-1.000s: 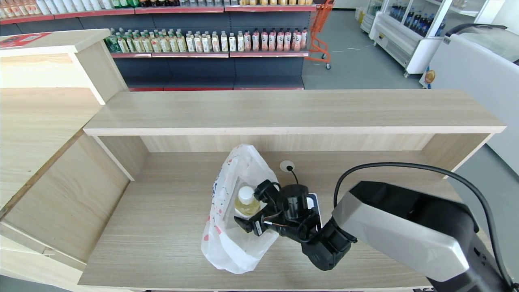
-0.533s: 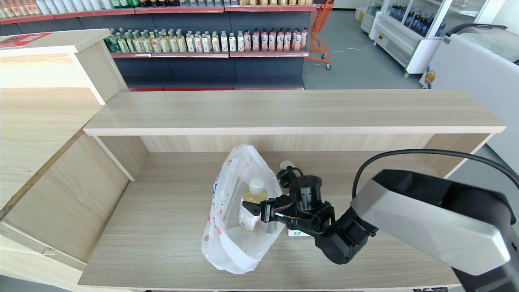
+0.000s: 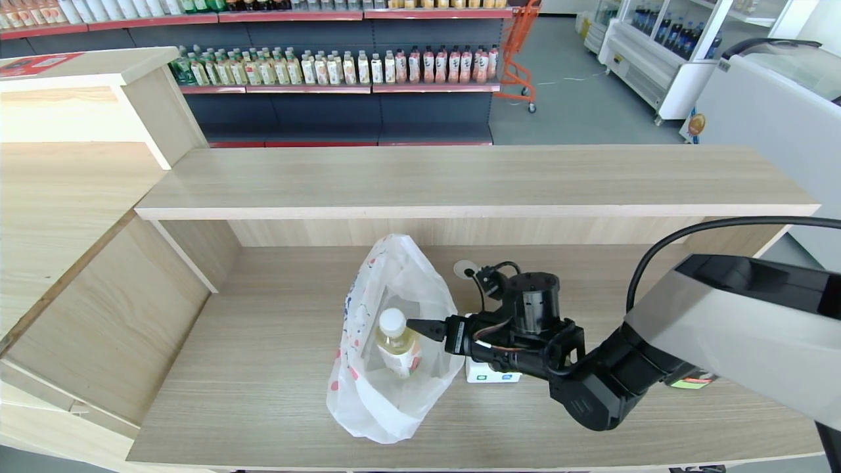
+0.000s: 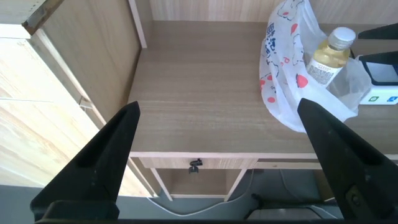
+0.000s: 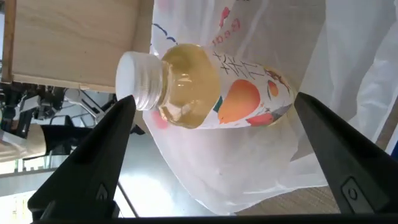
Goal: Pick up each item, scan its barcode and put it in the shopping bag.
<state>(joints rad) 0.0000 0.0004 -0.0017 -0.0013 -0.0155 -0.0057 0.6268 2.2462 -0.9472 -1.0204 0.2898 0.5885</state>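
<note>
One bottle (image 3: 397,336): upright inside the shopping bag (image 3: 368,401), mid-counter (image 3: 263,368).
Right gripper (image 3: 418,325): fingers wide apart, holding nothing, just right of the bottle.
Left gripper (image 4: 219,106): wide apart, holding nothing, near-left of the bag.

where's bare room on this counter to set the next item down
The lower counter is bare from the left side panel to the shopping bag. The upper ledge is bare too. Right of the bag it is crowded: right gripper, white scanner, cable port.
</note>
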